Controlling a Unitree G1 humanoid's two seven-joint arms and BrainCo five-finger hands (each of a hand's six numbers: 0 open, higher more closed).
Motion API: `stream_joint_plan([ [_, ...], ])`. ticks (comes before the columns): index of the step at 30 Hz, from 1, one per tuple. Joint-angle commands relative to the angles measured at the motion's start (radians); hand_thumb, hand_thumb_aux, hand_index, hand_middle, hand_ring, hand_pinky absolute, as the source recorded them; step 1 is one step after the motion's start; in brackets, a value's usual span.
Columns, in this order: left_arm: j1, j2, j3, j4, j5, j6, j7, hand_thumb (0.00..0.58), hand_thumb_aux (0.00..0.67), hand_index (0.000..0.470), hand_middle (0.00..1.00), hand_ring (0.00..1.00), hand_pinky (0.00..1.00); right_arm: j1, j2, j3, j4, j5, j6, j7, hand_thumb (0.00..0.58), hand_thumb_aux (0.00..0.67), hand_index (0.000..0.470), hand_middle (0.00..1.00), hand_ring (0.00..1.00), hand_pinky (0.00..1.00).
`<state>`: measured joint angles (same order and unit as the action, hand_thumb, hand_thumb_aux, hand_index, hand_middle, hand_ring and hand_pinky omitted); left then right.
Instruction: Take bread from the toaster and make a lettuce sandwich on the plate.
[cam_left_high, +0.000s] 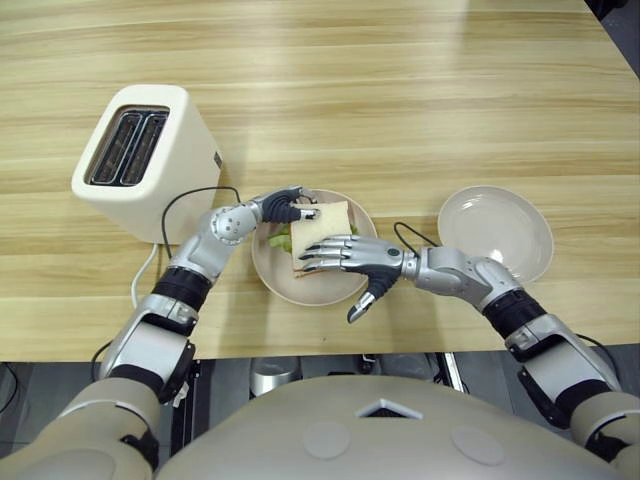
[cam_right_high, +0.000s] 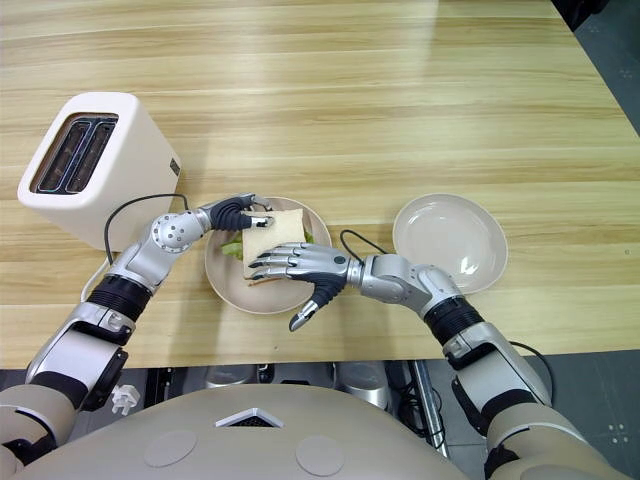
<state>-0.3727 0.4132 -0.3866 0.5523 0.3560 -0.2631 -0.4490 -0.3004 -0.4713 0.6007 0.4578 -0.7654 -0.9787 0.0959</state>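
The step in hand looks like the closing of the sandwich: a bread (cam_left_high: 322, 232) slice lies on top of the lettuce (cam_left_high: 279, 240) on the plate (cam_left_high: 300, 292), which sits near the front edge of the worktop (cam_left_high: 400, 100). The left hand (cam_left_high: 290, 208) pinches the slice's far left corner between its fingertips. The right hand (cam_left_high: 350, 255) is released, its fingers stretched out flat over the slice's near edge and its thumb hanging down past the plate's rim; it presses or steadies and grips nothing.

Judging by this, the task is nearly done. The next move calls for the left hand to let go of the corner without dragging the slice askew, and for the right hand to close on the sandwich first so the bread stays square on the lettuce. A sideways pull from either hand could slide the slice off.

The left eye view looks more directly down into the toaster (cam_left_high: 145, 160), well apart to the left; both slots are dark, with no slice standing up. The right eye view sets the lettuce out more plainly at the slice's left edge, under the left hand, and gives a clearer gap between the sandwich plate and the spare plate (cam_left_high: 495, 232) on the right, which holds nothing.
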Motion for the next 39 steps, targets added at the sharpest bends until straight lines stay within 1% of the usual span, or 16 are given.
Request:
stream_joint_plan([
  [1, 0.031, 0.003, -0.03, 0.012, 0.04, 0.02, -0.011, 0.52, 0.455, 0.312, 1.0, 1.0, 1.0, 0.047, -0.05, 0.085, 0.031, 0.017, 0.062, 0.219, 0.0, 0.0, 0.0, 0.0, 0.0, 0.0],
  [2, 0.032, 0.007, -0.027, -0.002, 0.042, 0.021, -0.007, 0.52, 0.455, 0.312, 1.0, 1.0, 1.0, 0.055, -0.064, 0.095, 0.024, 0.033, 0.077, 0.268, 0.0, 0.0, 0.0, 0.0, 0.0, 0.0],
  [3, 0.032, 0.013, -0.023, -0.021, 0.048, 0.022, 0.0, 0.237, 0.155, 0.106, 1.0, 1.0, 1.0, 0.062, -0.076, 0.101, 0.013, 0.054, 0.092, 0.314, 0.0, 0.0, 0.0, 0.0, 0.0, 0.0],
  [4, 0.032, 0.021, -0.018, -0.043, 0.058, 0.023, 0.011, 0.0, 0.0, 0.0, 1.0, 1.0, 1.0, 0.069, -0.085, 0.105, 0.001, 0.074, 0.106, 0.352, 0.0, 0.0, 0.0, 0.0, 0.0, 0.0],
  [8, 0.023, 0.065, 0.043, -0.173, 0.081, 0.051, 0.044, 0.0, 0.0, 0.0, 1.0, 1.0, 1.0, 0.086, -0.1, 0.106, -0.028, 0.127, 0.144, 0.44, 0.0, 0.0, 0.0, 0.0, 0.0, 0.0],
  [15, 0.012, 0.162, 0.173, -0.336, 0.14, 0.135, 0.16, 0.0, 0.0, 0.0, 1.0, 1.0, 1.0, 0.093, -0.102, 0.09, -0.036, 0.131, 0.17, 0.444, 0.0, 0.0, 0.0, 0.0, 0.0, 0.0],
  [21, 0.008, 0.214, 0.234, -0.404, 0.378, 0.278, 0.431, 0.0, 0.0, 0.0, 1.0, 1.0, 1.0, 0.077, -0.077, 0.061, -0.017, 0.101, 0.146, 0.341, 0.0, 0.0, 0.0, 0.0, 0.0, 0.0],
  [24, 0.028, 0.194, 0.235, -0.412, 0.396, 0.288, 0.479, 0.0, 0.0, 0.0, 1.0, 1.0, 1.0, 0.052, -0.05, 0.016, -0.02, 0.111, 0.113, 0.241, 0.0, 0.0, 0.0, 0.0, 0.0, 0.0],
  [26, 0.058, 0.173, 0.249, -0.43, 0.348, 0.264, 0.482, 0.0, 0.0, 0.0, 1.0, 1.0, 1.0, 0.049, -0.039, -0.027, -0.048, 0.233, 0.1, 0.249, 0.0, 0.0, 0.0, 0.0, 0.0, 0.0],
  [27, 0.075, 0.169, 0.257, -0.446, 0.324, 0.242, 0.482, 0.132, 0.081, 0.056, 1.0, 1.0, 1.0, 0.061, -0.045, -0.042, -0.081, 0.364, 0.108, 0.29, 0.478, 0.389, 0.267, 0.4, 0.4, 0.4],
  [28, 0.094, 0.164, 0.268, -0.467, 0.284, 0.212, 0.473, 0.132, 0.081, 0.056, 1.0, 1.0, 1.0, 0.07, -0.049, -0.05, -0.104, 0.454, 0.114, 0.322, 0.478, 0.389, 0.267, 0.4, 0.4, 0.4],
  [29, 0.128, 0.157, 0.282, -0.509, 0.187, 0.134, 0.437, 0.564, 0.557, 0.382, 1.0, 1.0, 1.0, 0.087, -0.067, -0.06, -0.147, 0.58, 0.138, 0.37, 0.58, 0.67, 0.46, 1.0, 1.0, 1.0],
  [30, 0.164, 0.154, 0.292, -0.551, 0.086, 0.068, 0.388, 0.58, 0.67, 0.46, 1.0, 1.0, 1.0, 0.106, -0.086, -0.073, -0.191, 0.703, 0.169, 0.421, 0.58, 0.67, 0.46, 1.0, 1.0, 1.0],
  [33, 0.236, 0.141, 0.336, -0.622, -0.123, 0.017, 0.275, 0.58, 0.67, 0.46, 1.0, 1.0, 1.0, 0.158, -0.131, -0.119, -0.305, 0.968, 0.279, 0.54, 0.58, 0.67, 0.46, 1.0, 1.0, 1.0],
  [35, 0.29, 0.167, 0.39, -0.617, -0.24, -0.005, 0.205, 0.58, 0.67, 0.46, 1.0, 1.0, 1.0, 0.221, -0.195, -0.164, -0.426, 1.185, 0.388, 0.637, 0.58, 0.67, 0.46, 1.0, 1.0, 1.0],
  [39, 0.399, 0.191, 0.481, -0.691, -0.446, -0.005, 0.08, 0.58, 0.67, 0.46, 1.0, 1.0, 1.0, 0.303, -0.253, -0.241, -0.564, 1.4, 0.547, 0.766, 0.58, 0.67, 0.46, 1.0, 1.0, 1.0],
])
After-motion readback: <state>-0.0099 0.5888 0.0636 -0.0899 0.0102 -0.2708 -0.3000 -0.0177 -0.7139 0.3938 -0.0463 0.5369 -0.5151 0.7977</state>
